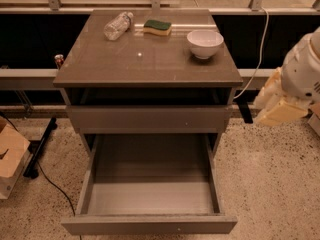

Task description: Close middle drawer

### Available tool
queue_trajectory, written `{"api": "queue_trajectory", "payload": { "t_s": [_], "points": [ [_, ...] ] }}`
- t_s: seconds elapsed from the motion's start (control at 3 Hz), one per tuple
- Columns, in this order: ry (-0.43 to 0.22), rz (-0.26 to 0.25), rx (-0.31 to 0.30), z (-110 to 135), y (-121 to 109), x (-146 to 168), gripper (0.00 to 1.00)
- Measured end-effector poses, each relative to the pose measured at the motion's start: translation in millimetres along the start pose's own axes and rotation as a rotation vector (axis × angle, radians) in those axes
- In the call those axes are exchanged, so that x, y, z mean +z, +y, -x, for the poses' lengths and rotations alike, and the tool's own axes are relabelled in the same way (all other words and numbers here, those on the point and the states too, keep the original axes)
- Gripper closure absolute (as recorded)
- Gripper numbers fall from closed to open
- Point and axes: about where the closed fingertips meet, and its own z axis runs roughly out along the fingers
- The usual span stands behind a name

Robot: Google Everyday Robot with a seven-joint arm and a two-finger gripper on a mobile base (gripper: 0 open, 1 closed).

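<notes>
The middle drawer (pixel 150 184) is pulled far out of the grey-brown cabinet. Its plain grey inside is empty. Its flat front (pixel 149 224) lies near the bottom edge of the view and has a tiny pale dot. Above it, the upper drawer front (pixel 149 118) stands slightly out, with a dark gap under the cabinet top. The lowest drawer is hidden. My gripper (pixel 277 106) is the cream part under the white arm (pixel 305 71). It hangs right of the cabinet higher than the cabinet top and touches nothing.
On the cabinet top (pixel 150 64) lie a plastic bottle (pixel 118 25), a green and yellow sponge (pixel 157 27) and a white bowl (pixel 205 43). A white cable (pixel 256 59) hangs at the right. A cardboard box (pixel 11 156) and a black cable are on the floor at the left.
</notes>
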Motion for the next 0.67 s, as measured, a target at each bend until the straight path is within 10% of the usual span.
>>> {"api": "queue_trajectory", "payload": {
  "t_s": [0.67],
  "points": [
    [-0.009, 0.049, 0.009, -20.8, 22.4, 37.3, 1.00]
  ]
}}
